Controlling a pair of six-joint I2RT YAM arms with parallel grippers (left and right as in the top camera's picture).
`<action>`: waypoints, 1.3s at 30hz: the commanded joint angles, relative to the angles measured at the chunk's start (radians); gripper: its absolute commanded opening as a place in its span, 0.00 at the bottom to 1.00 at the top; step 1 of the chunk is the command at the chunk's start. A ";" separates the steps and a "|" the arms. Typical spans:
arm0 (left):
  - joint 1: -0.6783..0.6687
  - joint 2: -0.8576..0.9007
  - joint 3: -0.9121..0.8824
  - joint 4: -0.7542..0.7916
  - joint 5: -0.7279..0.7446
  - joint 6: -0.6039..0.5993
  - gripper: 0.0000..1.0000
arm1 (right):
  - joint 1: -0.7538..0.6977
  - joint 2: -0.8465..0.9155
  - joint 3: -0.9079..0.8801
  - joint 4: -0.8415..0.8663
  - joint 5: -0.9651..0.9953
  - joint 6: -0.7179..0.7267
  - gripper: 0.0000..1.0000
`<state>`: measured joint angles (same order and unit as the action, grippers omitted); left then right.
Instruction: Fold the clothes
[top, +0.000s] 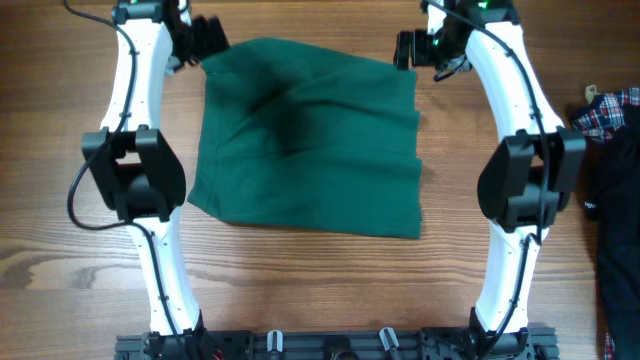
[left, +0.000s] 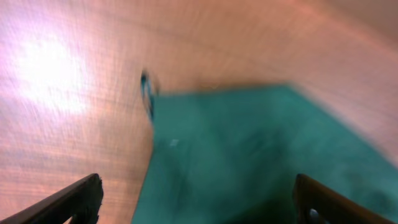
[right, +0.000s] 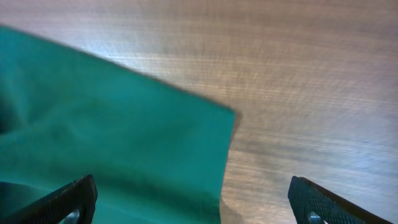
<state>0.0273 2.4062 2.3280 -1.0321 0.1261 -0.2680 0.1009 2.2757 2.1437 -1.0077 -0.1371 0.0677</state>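
While both of my hands hang over the far edge of the green garment, neither one holds anything. My left gripper stands with its fingers spread wide above one far corner, the cloth lying below and just ahead of it. My right gripper is equally wide above the other far corner. There the cloth fills the space under its left finger, and bare table shows under its right. The garment rests flat between my two arms as a compact, roughly four-sided block. No sleeves or collar show, so I judge that at least one fold is already made. Its edge below my right hand is uneven and a few creases run across it. What is left is probably a tidying of that edge and one more fold to halve the block. A plaid cloth and a black garment lie well outside my right arm, untouched.
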 joint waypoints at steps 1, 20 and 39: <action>0.000 -0.031 0.015 0.045 0.005 0.007 0.99 | -0.029 0.002 0.006 0.026 -0.095 0.014 1.00; -0.010 0.238 0.014 0.195 -0.022 0.082 0.98 | 0.045 0.254 0.002 0.234 -0.147 0.064 1.00; -0.010 0.179 0.036 0.188 0.016 0.116 0.04 | 0.048 0.233 -0.007 0.248 -0.237 -0.048 0.04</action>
<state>0.0189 2.6221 2.3367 -0.8448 0.1162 -0.1764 0.1463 2.5027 2.0857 -0.7376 -0.3672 0.0845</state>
